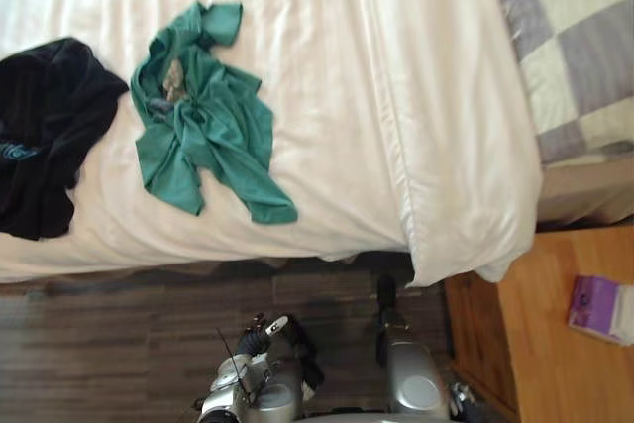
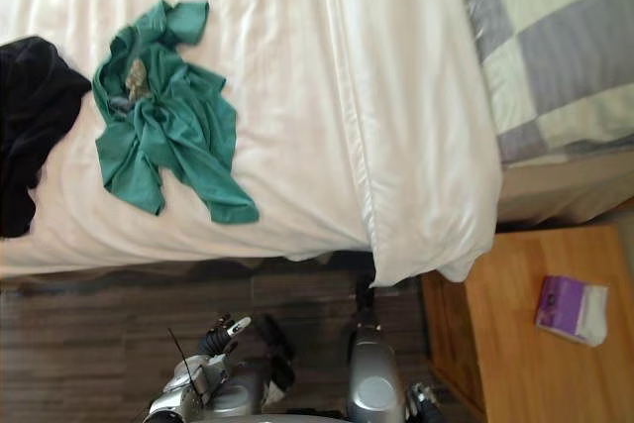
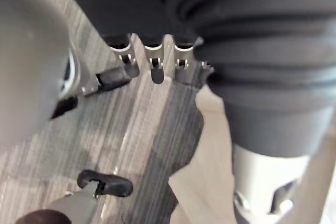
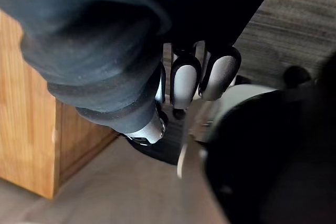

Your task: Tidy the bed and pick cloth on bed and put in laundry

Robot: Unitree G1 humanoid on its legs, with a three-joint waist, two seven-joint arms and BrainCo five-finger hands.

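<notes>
Left robot hand hangs low over the dark plank floor, at the foot of the bed's near edge. Its fingers are straight and relaxed in a row, the thumb stands apart, and it has hold of nothing. The right robot hand hangs low as well, close beside the wooden side of the bench. Its fingers point loosely downward and they too are empty.

Beyond both hands lies the bed, which spans the upper part of the head views under a white duvet. One corner of the duvet droops over the bed's edge toward the floor, just above the right arm. The green cloth lies crumpled on the duvet toward the robot's left, near the close edge and well apart from either hand. On its upper part sits a small brownish patch that I cannot make out. The black cloth lies bunched farther left on the bed, just beside the green one. At the robot's far right a checked pillow of grey and pale squares lies at that end of the bed. Below it stands the bench, and a purple packet rests on its top.
</notes>
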